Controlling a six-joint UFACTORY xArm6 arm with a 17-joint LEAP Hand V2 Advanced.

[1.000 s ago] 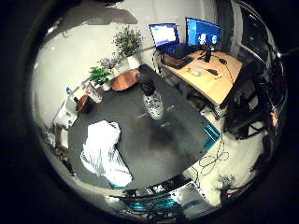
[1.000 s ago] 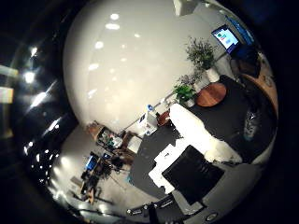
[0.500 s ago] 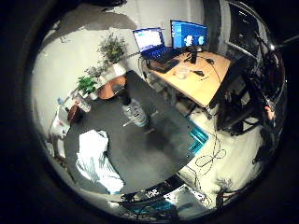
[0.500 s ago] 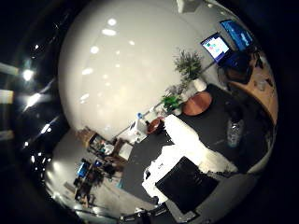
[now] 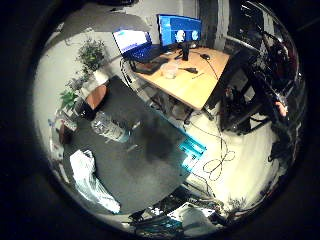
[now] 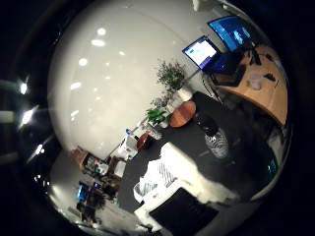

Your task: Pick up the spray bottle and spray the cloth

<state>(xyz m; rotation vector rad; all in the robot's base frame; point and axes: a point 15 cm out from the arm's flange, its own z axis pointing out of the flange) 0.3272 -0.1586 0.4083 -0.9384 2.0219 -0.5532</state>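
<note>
Bring your hand, whose fingers you cannot see here, down over the upright spray bottle (image 5: pixel 111 128) mid-table (image 5: pixel 150 160), approaching well clear of the cloth (image 5: pixel 90 180) near the table's edge.

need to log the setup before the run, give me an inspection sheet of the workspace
surface: dark table, mostly bare
job's things: spray bottle with a dark cap, standing on the table; white cloth, crumpled, lying on the table apart from the bottle
clutter: small round wooden board at the dark table's far end
hand: white and black parts show in the thumb side view; fingers cannot be judged; it holds nothing, both things lie far from the palm
cables: left out of this sheet
surroundings: wooden desk with laptop and monitor; potted plants by the wall
</note>
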